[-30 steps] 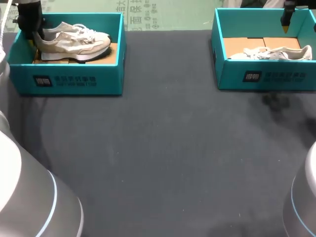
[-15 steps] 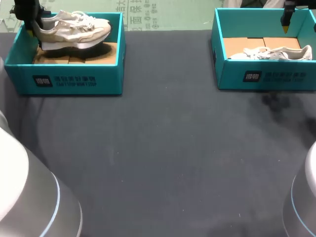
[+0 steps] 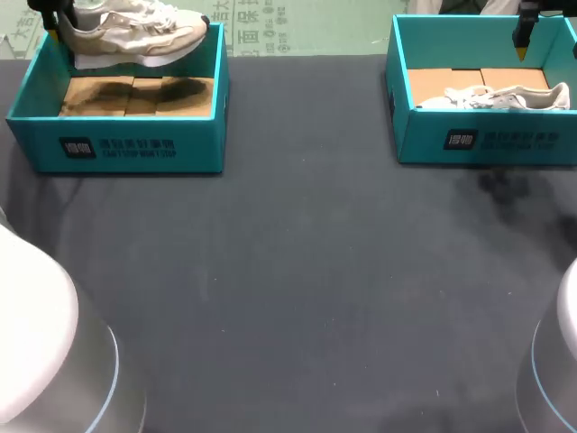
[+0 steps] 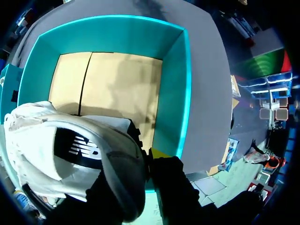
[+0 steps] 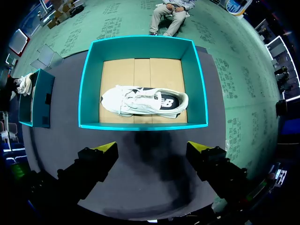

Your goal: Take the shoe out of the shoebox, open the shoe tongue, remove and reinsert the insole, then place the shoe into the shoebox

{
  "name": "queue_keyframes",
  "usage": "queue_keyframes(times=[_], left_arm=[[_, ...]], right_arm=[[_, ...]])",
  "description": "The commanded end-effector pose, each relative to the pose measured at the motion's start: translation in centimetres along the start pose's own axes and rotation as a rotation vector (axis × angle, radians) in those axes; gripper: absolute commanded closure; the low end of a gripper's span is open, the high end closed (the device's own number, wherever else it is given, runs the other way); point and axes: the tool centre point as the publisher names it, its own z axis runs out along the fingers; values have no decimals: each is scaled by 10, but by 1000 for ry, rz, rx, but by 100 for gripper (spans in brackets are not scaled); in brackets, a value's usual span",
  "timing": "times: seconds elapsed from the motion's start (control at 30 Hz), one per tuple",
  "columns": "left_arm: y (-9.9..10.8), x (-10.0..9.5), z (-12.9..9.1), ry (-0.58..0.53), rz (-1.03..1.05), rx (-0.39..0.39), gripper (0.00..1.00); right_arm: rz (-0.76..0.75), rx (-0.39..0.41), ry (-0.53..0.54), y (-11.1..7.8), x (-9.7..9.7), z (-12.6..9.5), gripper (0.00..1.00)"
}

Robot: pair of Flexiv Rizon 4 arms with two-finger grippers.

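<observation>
1. The left gripper (image 3: 58,27) is seen clamped on the heel of the pale shoe (image 3: 135,32), and the heel is pressed between its fingers in the left wrist view.
2. The shoe is held clear of the cardboard floor of the left shoebox (image 3: 126,153), up by its far rim, toe toward the right, and a shadow is cast on the cardboard.
3. The right gripper (image 3: 523,41) is held above the right shoebox (image 3: 487,140), with its fingers spread wide and nothing gripped.
4. A second shoe (image 3: 505,97) is set upright inside that box.
5. Both boxes are set well apart on the dark table (image 3: 297,271).
</observation>
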Motion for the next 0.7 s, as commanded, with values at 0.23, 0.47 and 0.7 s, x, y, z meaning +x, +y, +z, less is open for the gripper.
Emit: queue_keyframes(times=[0.23,0.47,0.7], left_arm=[[-74,6,-93,-1,-11,-86,100],[-127,10,-123,12,-10,-132,100],[-186,15,-142,27,-3,-157,100]], right_arm=[[1,-1,-1,0,0,0,0],[1,-1,-1,0,0,0,0],[1,-1,-1,0,0,0,0]])
